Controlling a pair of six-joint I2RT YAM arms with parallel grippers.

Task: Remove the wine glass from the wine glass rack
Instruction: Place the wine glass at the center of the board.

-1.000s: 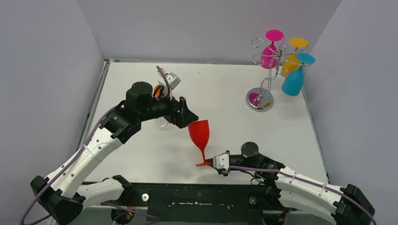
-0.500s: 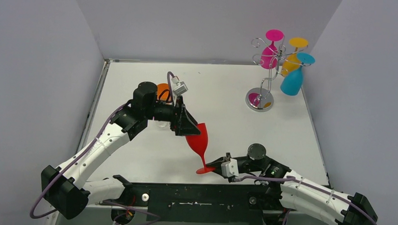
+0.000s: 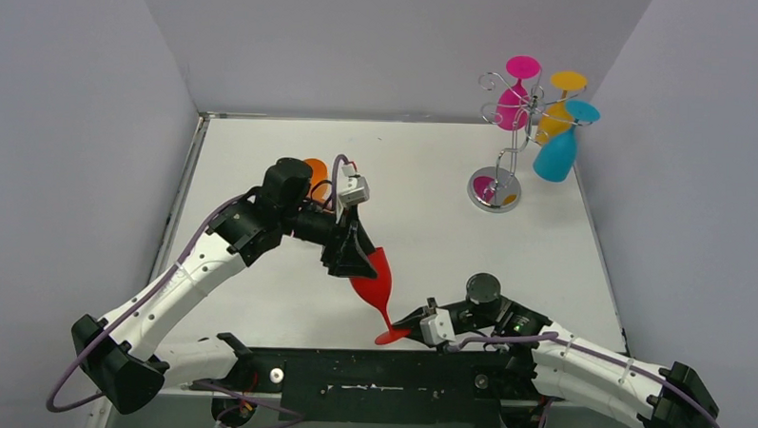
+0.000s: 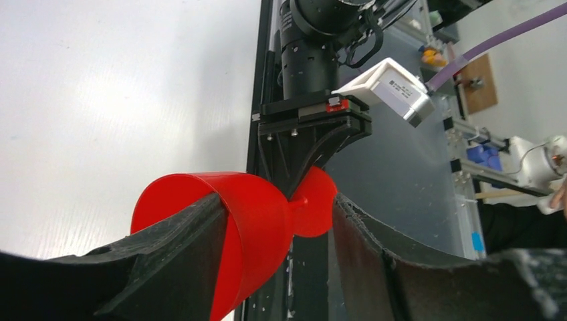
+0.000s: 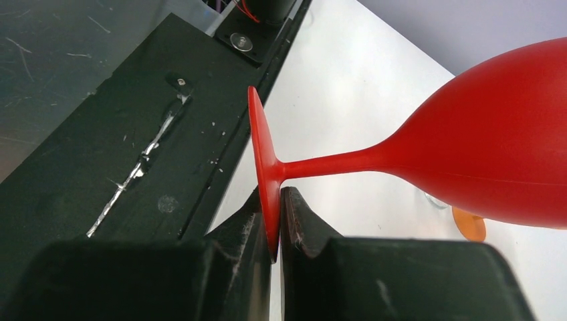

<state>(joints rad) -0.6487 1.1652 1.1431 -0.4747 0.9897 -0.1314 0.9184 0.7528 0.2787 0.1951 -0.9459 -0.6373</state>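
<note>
The red wine glass (image 3: 373, 282) is off the rack (image 3: 511, 133) and is held in the air, low and centre in the overhead view, tilted with its bowl up and to the left and its foot down and to the right, above the near edge of the desk (image 3: 434, 178). The right end effector (image 3: 408, 322) is pressed together on the rim of the foot, so the thin disc is pinched edge-on between the two fingers; such a grip is judged good for carrying but poor for standing the glass upright, since the fingers would be in the way. The left end effector (image 3: 354, 261) is set over the rim of the bowl, presumably so that the glass can be passed across. Its jaws are partly spread on either side of the bowl's wall, and one finger (image 4: 167, 267) is seen lying against the red wall in the left wrist view; whether the bowl is already gripped cannot be told. The rack stands at the upper right, well apart from both arms, with a pink glass (image 3: 514, 103), a yellow glass (image 3: 555, 115) and a blue glass (image 3: 556, 155) hung upside down by their feet from its curled arms. An orange object (image 3: 315, 169) is partly hidden behind the left arm.
</note>
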